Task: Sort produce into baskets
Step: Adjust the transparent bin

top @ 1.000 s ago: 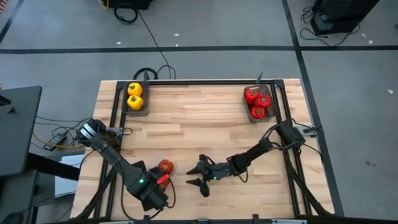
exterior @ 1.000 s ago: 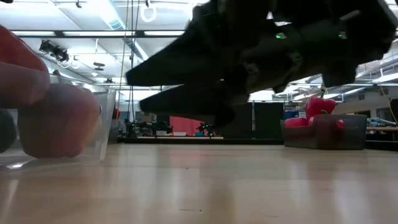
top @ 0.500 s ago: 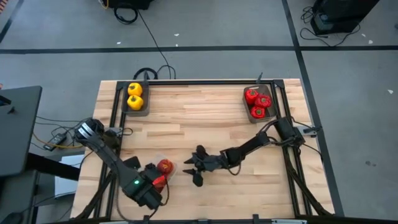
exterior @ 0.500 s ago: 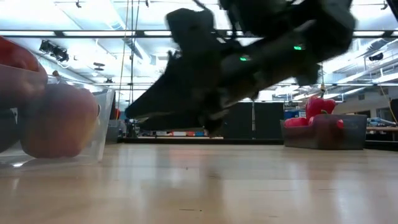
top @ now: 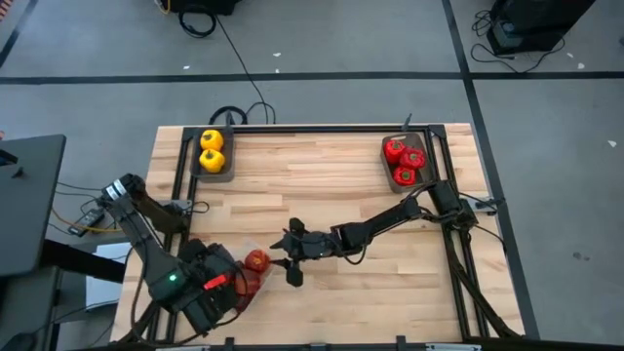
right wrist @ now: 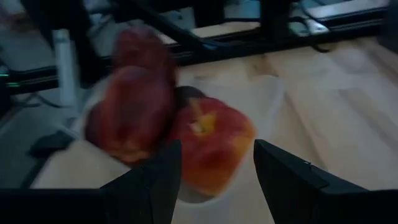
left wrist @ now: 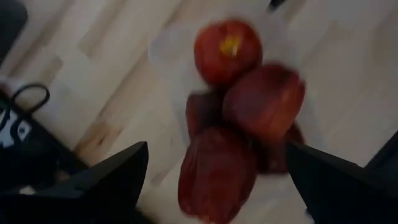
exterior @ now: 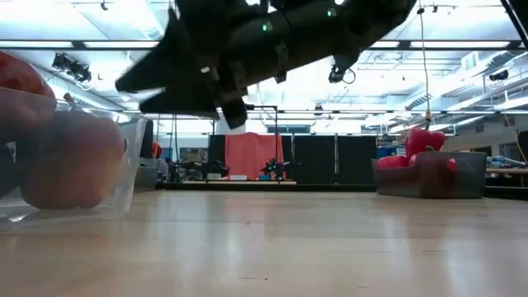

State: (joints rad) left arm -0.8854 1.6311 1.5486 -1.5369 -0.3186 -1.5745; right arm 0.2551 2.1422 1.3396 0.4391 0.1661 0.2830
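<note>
A clear basket (top: 252,268) near the table's near left holds several dark maroon fruits (left wrist: 264,102) and a red one with a yellow spot (left wrist: 227,50), piled on each other. My left gripper (left wrist: 214,186) hangs open above the pile, pointing down, clear of it. My right gripper (top: 292,261) is open and empty. It comes level from the table's right and stands just right of the clear basket, with the fruits (right wrist: 208,143) ahead of its fingers. Two yellow peppers (top: 212,151) lie in a dark basket at the far left. Red peppers (top: 406,161) lie in a dark basket at the far right.
Black frame rails (top: 181,185) run along the table's left and right sides. The wooden top (top: 322,185) between the far baskets and the arms is bare. In the low view my right gripper (exterior: 190,78) hangs above the table, right of the clear basket (exterior: 74,161).
My right gripper has gone toward the table's left edge, up to the clear basket, rising a little and rolling slightly, its fingers still open. My left gripper has risen, shifted slightly toward the table's far side and rolled, staying open. The fruits have kept still.
</note>
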